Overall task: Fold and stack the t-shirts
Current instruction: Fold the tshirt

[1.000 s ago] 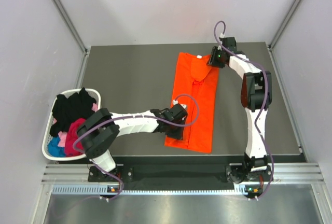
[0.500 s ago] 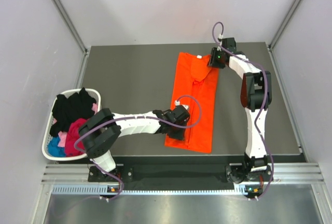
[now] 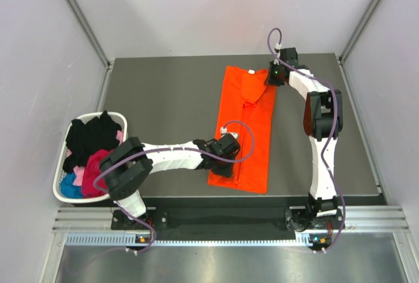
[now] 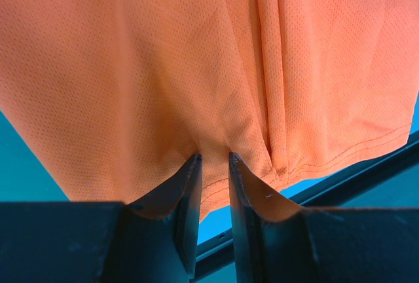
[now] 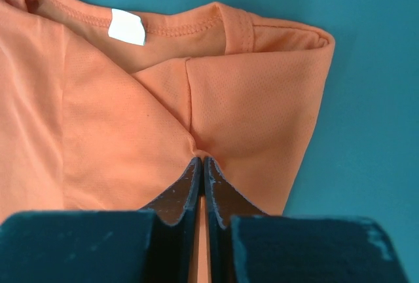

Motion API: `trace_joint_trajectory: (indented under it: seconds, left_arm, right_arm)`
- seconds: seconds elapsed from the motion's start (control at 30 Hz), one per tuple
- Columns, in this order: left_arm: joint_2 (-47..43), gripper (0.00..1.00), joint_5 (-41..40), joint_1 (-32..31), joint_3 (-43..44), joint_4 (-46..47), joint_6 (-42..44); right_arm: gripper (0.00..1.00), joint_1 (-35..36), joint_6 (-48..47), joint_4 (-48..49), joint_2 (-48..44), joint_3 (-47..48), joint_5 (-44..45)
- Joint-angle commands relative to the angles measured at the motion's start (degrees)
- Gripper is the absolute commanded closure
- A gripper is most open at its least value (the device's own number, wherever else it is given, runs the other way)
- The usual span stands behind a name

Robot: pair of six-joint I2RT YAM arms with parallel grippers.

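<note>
Only the right wrist view shows the neck label (image 5: 127,26). The orange tee (image 3: 249,126) runs lengthwise, collar far. The left end effector (image 4: 214,158), barely parted, and the right end effector (image 5: 201,162), closed, pinch it.

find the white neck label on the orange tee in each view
Top external: the neck label is a tiny pale speck at the far end of the orange tee, beside the right gripper.
Left wrist: not in it; only the tee's hem end shows.
Right wrist: upper left, just inside the collar.
Shared landmark: the orange tee itself, seen in all three.
</note>
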Motion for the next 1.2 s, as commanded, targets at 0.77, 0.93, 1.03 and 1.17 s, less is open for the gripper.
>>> trace_joint_trajectory:
  seconds: [0.77, 0.93, 1.03, 1.17]
  left_arm:
    - [-2.02, 0.72, -1.09, -1.64, -0.05, 0.28, -1.99]
    - [-2.64, 0.72, -0.91, -1.82, 0.30, 0.28, -2.17]
    - [-3.25, 0.72, -1.70, -1.91, 1.09, -1.12, -2.26]
    - [-3.08, 0.71, -3.46, -2.00, 3.02, -3.32, -2.17]
  right_arm:
    - [1.00, -1.73, 0.42, 6.45, -5.47, -4.72, 4.34]
    - [1.00, -1.82, 1.03, 6.62, -5.82, -4.98, 4.43]
    - [1.00, -1.91, 1.82, 6.62, -6.61, -4.90, 3.56]
    - [1.00, -2.00, 3.05, 6.45, -7.66, -4.90, 3.03]
